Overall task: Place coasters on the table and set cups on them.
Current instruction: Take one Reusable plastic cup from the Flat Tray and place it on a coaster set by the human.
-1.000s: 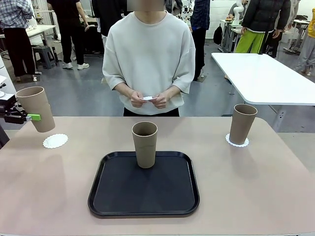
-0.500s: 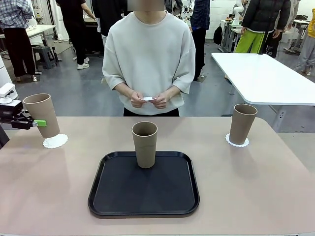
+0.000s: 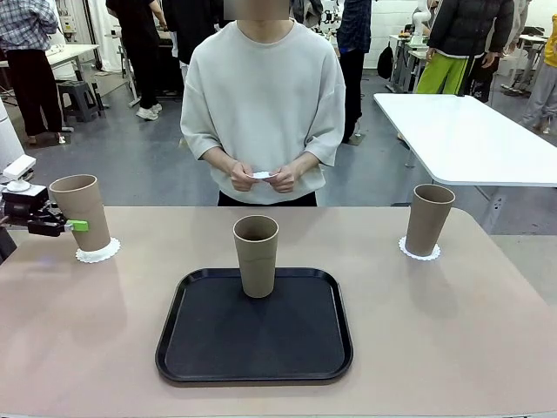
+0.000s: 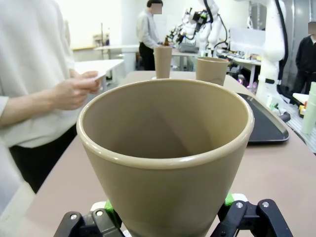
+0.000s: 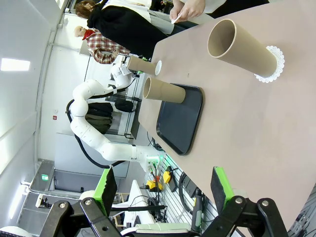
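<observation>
Down and toward the black tray the left gripper [image 3: 68, 226] has come over the last second, bringing its held cup [image 3: 80, 209], a tall tapered tan-brown tumbler, from up in the air to the left coaster [image 3: 103, 254], a small round white paper disc with a scalloped edge lying left of and beyond the rounded black plastic tray [image 3: 261, 340]. Its green-padded fingers pinch the cup's wall, and the base meets the disc, though full contact cannot be judged. From the front, a second cup [image 3: 256, 255] of the same kind stands upright on the tray near its far rim. A third cup [image 3: 429, 219] stands on the right coaster [image 3: 419, 253], right of and beyond the tray. All of this is on the beige-tan table [image 3: 435, 340]. Behind the tray the person's hands [image 3: 261, 178] hold a third coaster [image 3: 263, 174]. At the left wrist, the left gripper [image 4: 168, 207] clamps the held cup [image 4: 168, 163] low on both sides, with the tray [image 4: 264, 129] beyond it to the right. At the right wrist, the right gripper [image 5: 163, 187] stands spread wide with nothing between its fingers. Nearer than the tray [image 5: 180, 118], the third cup [image 5: 242, 47] stands on the right coaster [image 5: 274, 64]. The second cup [image 5: 163, 91] stands on the tray, and beyond it the held cup [image 5: 140, 64] is at the left coaster [image 5: 158, 67].
</observation>
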`<state>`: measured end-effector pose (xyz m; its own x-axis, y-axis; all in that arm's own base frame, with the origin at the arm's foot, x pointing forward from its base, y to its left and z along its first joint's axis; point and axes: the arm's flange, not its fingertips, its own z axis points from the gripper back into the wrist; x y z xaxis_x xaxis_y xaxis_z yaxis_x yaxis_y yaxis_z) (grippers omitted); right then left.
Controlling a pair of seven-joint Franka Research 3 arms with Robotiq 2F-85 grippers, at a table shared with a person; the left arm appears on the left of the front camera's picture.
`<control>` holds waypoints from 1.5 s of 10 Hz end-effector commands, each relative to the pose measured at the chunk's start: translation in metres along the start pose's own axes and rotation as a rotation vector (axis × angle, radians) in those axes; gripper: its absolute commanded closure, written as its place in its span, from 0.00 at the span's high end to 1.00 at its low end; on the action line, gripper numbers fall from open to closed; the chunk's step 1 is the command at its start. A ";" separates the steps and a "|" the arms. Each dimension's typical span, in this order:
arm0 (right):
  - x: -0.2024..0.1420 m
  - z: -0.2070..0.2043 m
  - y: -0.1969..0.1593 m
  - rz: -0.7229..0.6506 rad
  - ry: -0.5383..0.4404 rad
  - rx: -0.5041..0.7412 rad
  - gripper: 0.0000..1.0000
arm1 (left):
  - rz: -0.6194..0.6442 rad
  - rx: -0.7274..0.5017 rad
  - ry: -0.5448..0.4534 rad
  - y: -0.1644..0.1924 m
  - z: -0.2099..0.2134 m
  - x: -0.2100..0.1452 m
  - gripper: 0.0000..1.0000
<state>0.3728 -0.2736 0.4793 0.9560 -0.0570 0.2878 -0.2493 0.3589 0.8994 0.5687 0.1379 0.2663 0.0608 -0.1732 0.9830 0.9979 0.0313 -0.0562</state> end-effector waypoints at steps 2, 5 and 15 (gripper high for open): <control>0.000 0.000 0.001 -0.011 0.002 0.003 1.00 | -0.014 -0.017 0.025 0.003 0.001 -0.005 0.85; 0.000 0.000 0.001 -0.011 0.002 0.003 1.00 | -0.036 -0.026 0.022 0.003 0.001 -0.010 0.85; 0.000 0.000 0.001 -0.011 0.002 0.003 1.00 | -0.054 -0.007 0.060 0.013 -0.003 -0.021 0.85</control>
<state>0.3728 -0.2736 0.4793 0.9560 -0.0570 0.2878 -0.2494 0.3589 0.8994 0.5776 0.1384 0.2439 0.0291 -0.2135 0.9765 0.9992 0.0340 -0.0223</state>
